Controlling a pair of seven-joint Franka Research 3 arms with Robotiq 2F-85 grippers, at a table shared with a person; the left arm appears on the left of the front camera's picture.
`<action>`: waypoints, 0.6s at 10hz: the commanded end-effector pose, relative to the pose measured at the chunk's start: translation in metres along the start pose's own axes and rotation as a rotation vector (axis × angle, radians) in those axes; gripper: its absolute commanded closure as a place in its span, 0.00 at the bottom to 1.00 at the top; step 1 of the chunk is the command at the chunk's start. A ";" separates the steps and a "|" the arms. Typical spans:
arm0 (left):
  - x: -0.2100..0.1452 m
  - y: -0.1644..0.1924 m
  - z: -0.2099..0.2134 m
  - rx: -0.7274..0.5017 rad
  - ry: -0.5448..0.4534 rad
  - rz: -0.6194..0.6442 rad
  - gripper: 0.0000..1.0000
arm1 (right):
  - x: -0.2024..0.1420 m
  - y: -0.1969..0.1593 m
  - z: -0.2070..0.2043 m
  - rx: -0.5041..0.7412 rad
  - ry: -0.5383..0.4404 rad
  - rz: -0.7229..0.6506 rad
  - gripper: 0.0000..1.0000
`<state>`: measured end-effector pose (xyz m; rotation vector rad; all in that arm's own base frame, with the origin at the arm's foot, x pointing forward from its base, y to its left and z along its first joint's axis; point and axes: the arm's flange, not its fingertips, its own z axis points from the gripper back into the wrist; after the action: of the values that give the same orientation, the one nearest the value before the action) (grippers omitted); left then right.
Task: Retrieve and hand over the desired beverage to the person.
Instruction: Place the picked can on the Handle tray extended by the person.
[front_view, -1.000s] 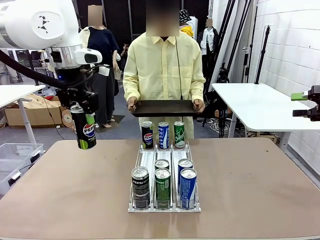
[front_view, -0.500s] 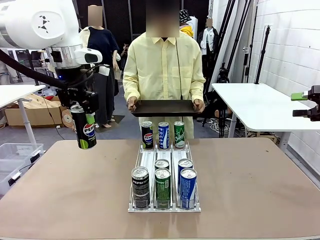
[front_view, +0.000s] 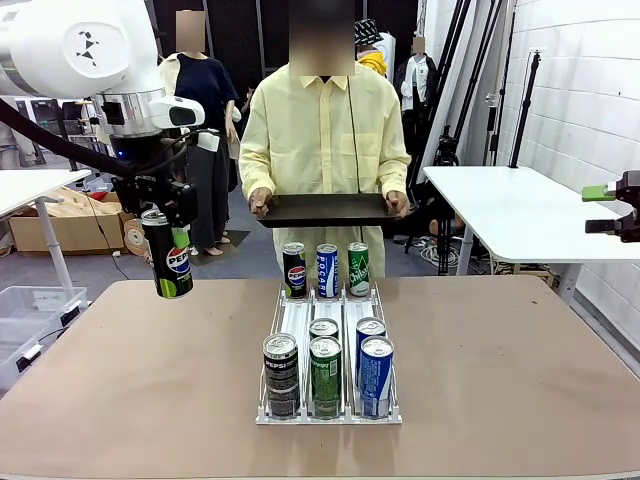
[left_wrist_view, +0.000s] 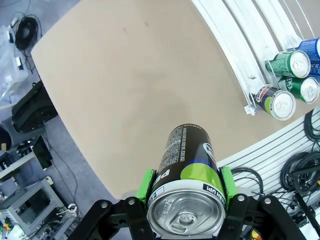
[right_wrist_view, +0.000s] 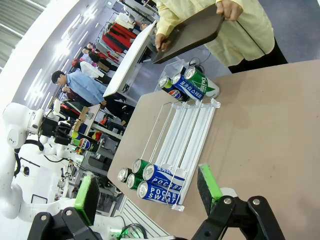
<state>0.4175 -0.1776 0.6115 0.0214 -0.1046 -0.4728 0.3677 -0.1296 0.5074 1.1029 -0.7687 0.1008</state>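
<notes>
We have the Pepsi can (front_view: 170, 266) held up, left end effector (front_view: 165, 230) clamped on it. The right end effector (right_wrist_view: 150, 197) is apart and empty. Handover remains: the person (front_view: 325, 130) holds a tray (front_view: 325, 211) well beyond the left end effector.

Black-and-green Pepsi can (front_view: 172, 262) hangs upright in midair at 10 o'clock. Person (front_view: 322, 140) in pale yellow stands at 12, holding a dark tray (front_view: 325, 210).

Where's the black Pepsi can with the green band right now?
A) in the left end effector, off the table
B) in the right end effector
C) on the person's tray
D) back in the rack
A: the left end effector is shut on the Pepsi can, which hangs clear of the table.
</notes>
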 end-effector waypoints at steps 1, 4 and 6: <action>0.001 0.002 0.006 0.002 -0.012 0.002 1.00 | 0.002 0.000 -0.001 0.014 -0.007 -0.002 0.00; 0.001 0.002 0.006 0.002 -0.012 0.002 1.00 | 0.002 0.000 -0.001 0.014 -0.007 -0.002 0.00; 0.001 0.002 0.006 0.002 -0.012 0.002 1.00 | 0.002 0.000 -0.001 0.014 -0.007 -0.002 0.00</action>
<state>0.4175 -0.1776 0.6115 0.0214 -0.1046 -0.4728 0.3677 -0.1296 0.5074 1.1029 -0.7687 0.1008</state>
